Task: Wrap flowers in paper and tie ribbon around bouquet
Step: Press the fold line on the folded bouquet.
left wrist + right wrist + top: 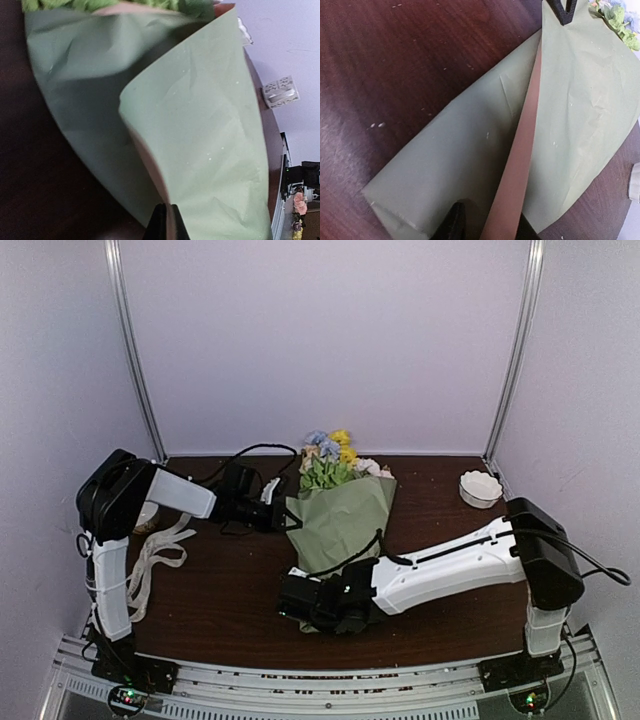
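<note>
Two arms met at the bouquet (pixel 338 502), which lay mid-table (pixel 230 580) with the flowers (pixel 333 452) toward the far wall.

Top view: the left fingers (pixel 283 517) sat at the left edge of the paper (pixel 345 530) and the right fingers (pixel 298 606) at the cone's narrow near end. The ribbon (pixel 155 558) lay loose, well apart at the left, and a white dish (pixel 480 488) stood at the far right.

Left wrist view: the fingers were closed, pinching the edge of the green flap.

Right wrist view: the fingers stood apart, astride the tan turned-back strip, gripping nothing.

Judgement: wrapping was in hand. The pinched flap was best drawn snugly across the stems with the tip steadied, so the overlap would not spring open before tying.
</note>
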Robot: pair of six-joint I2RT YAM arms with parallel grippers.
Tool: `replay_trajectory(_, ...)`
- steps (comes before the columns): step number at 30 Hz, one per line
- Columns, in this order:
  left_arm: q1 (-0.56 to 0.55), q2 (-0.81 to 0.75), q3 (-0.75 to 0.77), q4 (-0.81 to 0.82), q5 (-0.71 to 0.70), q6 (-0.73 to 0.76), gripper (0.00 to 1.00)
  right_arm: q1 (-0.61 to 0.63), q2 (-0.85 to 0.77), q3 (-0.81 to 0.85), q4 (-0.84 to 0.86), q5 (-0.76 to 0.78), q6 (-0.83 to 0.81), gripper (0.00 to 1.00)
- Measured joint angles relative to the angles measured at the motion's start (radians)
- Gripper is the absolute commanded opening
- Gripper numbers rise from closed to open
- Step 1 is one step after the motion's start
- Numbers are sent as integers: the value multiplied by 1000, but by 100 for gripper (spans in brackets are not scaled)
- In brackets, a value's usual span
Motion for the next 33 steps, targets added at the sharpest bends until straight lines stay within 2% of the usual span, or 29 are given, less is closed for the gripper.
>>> replay_trajectory(5,4,51,0,-31,-14,10,0,36,-117,-119,65,-54,-41,34)
replay_trajectory(11,6,55,-2,-13,-14,16,0,56,-412,-250,182,-148,-61,36)
replay_trajectory(14,6,55,-6,-4,-11,21,0,53,-555,-329,299,-168,-53,34)
replay_trajectory(16,6,55,-7,-1,-11,25,0,31,-595,-357,348,-167,-24,28)
replay_trajectory(19,6,55,-7,0,-10,32,0,-12,-539,-341,346,-157,24,17)
replay_trajectory(25,6,56,-8,1,-3,41,0,-36,-237,-211,216,-142,113,10)
replay_trajectory(28,6,56,-8,-1,0,49,0,-31,-187,-211,172,-175,141,8)
replay_trajectory(33,6,56,-8,-5,2,59,0,-11,-179,-214,207,-287,155,5)
